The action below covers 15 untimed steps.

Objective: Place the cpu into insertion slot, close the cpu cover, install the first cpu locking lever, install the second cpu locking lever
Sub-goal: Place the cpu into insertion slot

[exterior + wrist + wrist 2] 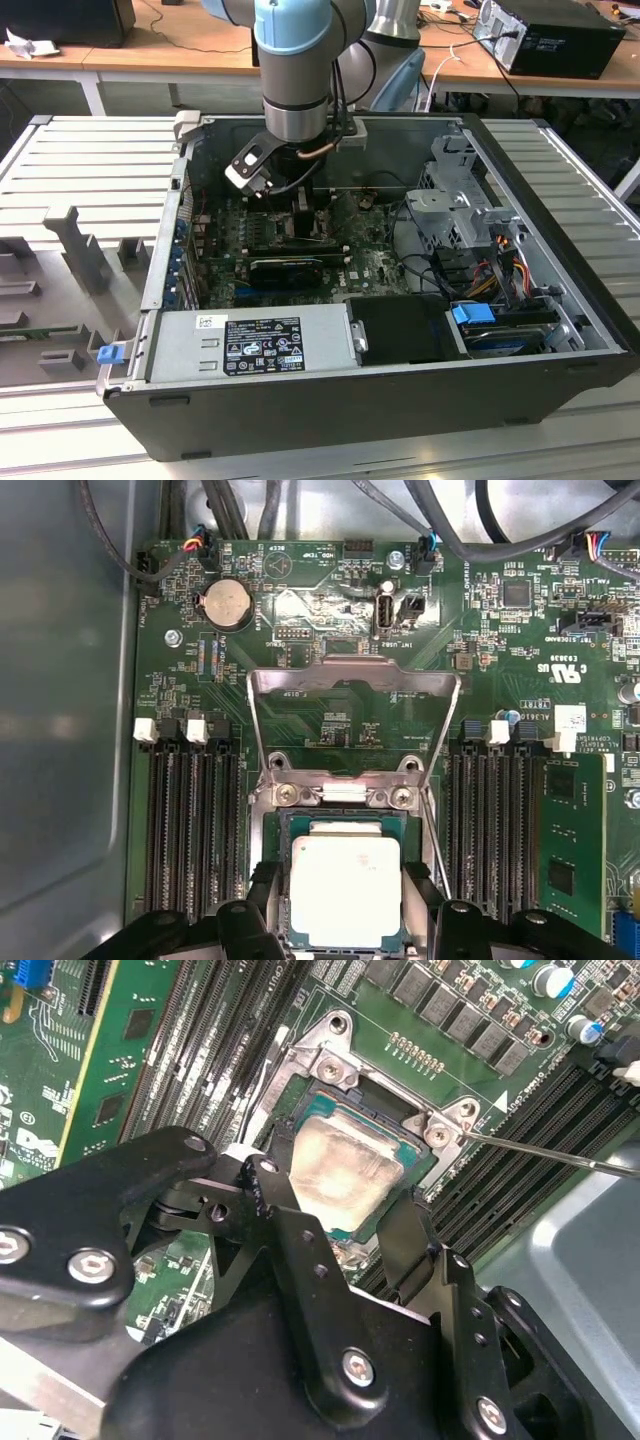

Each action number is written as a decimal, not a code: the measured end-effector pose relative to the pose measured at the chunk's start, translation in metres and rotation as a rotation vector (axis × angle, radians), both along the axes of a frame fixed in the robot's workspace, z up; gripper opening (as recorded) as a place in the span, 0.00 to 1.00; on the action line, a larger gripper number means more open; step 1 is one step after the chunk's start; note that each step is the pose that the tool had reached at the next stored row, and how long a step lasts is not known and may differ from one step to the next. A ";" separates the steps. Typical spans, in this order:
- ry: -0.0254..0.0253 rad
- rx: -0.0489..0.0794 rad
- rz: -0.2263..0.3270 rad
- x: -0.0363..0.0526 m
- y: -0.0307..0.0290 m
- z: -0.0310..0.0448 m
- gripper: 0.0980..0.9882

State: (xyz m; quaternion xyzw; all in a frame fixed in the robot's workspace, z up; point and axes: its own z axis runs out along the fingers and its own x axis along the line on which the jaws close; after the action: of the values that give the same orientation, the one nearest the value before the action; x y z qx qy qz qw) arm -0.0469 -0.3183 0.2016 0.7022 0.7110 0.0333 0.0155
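In the exterior view I see my arm (pixel 295 60) as a fat cylinder with a pale blue shell above a silver-grey metal band, with thin black cables (pixel 340 90) trailing down its three o'clock side and a white-and-black block (pixel 250 165) bolted on at about seven o'clock below the band. In the second wrist view the gripper (pixel 340 1210) is matte black, built of chunky angular link plates with rounded ends, pinned with silver hex-socket screws (pixel 358 1366) and smaller dark bolts.
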 end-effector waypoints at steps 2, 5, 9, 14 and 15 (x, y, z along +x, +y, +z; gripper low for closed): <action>-0.0001 0.000 0.000 0.0000 0.0001 -0.0001 0.57; 0.0000 0.000 0.000 -0.0001 0.0001 0.0032 0.57; 0.0001 -0.015 0.000 0.0000 0.0002 0.0158 0.41; 0.0004 -0.056 0.000 0.0000 -0.0003 0.0161 0.07; 0.0003 -0.057 0.000 0.0000 -0.0003 0.0162 0.07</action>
State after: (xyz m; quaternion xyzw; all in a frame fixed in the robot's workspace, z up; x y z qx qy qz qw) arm -0.0470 -0.3186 0.2178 0.7016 0.7116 0.0130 0.0353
